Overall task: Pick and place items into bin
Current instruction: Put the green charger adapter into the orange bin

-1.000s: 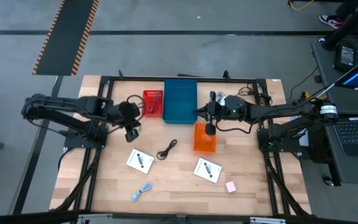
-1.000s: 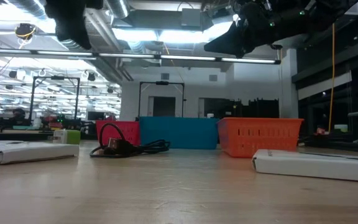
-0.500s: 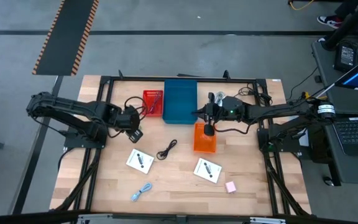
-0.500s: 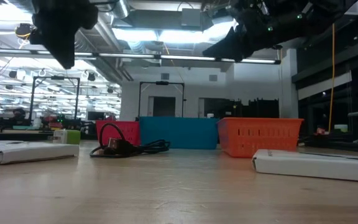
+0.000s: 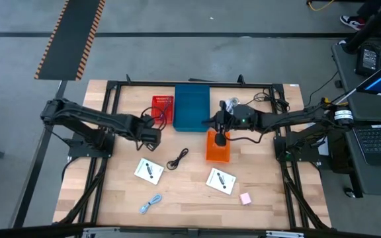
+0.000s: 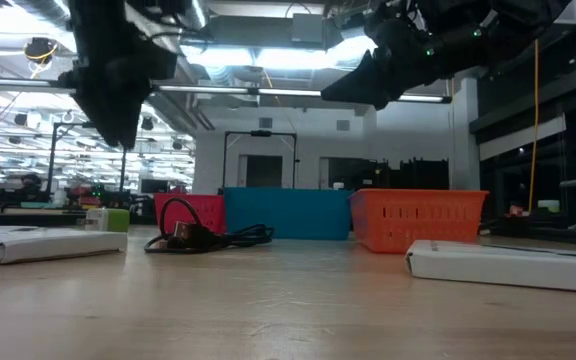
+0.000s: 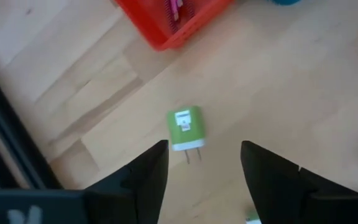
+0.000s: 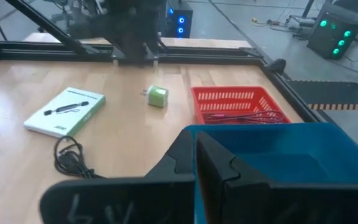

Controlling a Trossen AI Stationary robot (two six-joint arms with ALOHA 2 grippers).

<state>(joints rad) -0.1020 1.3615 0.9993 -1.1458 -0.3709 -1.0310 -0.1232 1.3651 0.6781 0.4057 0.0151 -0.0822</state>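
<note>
A small green plug-like piece [image 7: 185, 129] lies flat on the wood close to the red bin [image 7: 169, 22]. My left gripper [image 7: 204, 149] hangs open above it, one finger on each side in the wrist view, touching nothing. My right gripper [image 8: 194, 155] is shut and empty, held over the blue bin's right part, beside the orange bin [image 5: 217, 147]. Lying on the table are two white cards [image 5: 149, 170] [image 5: 221, 180], a black coiled cable [image 5: 177, 158], a light-blue cable [image 5: 151, 203] and a pink block [image 5: 245, 198].
The red bin [image 5: 163, 109], the blue bin and the orange bin stand in a row at the table's far middle. The red bin holds a pink cable [image 7: 174, 11]. A black frame rail [image 5: 118, 89] runs round the table's edges. Bare wood lies along the near edge.
My left gripper has gone toward the table's right edge, closer to the red bin, and has come down lower over the table. The items on the table have stayed where they were.
</note>
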